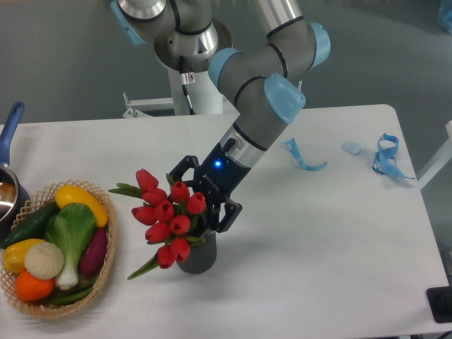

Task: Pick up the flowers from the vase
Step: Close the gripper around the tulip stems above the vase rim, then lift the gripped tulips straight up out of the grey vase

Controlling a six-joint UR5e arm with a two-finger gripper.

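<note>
The flowers (169, 215), red tulips with green leaves, stand in the vase (198, 258), a short dark ribbed cylinder near the table's front middle. The bunch leans to the left over the vase's mouth. My gripper (200, 205) reaches down from the upper right and sits right behind and around the tulip heads, just above the vase. Its two dark fingers stand wide apart, one on the upper left side of the bunch and one on the lower right. The fingertips are partly hidden by the blooms. The flowers rest in the vase.
A wicker basket (106, 265) of colourful vegetables sits at the front left. A pot with a blue handle (8, 127) is at the left edge. Blue ribbon scraps (304, 159) (386, 157) lie at the back right. A black object (441, 304) sits at the front right corner.
</note>
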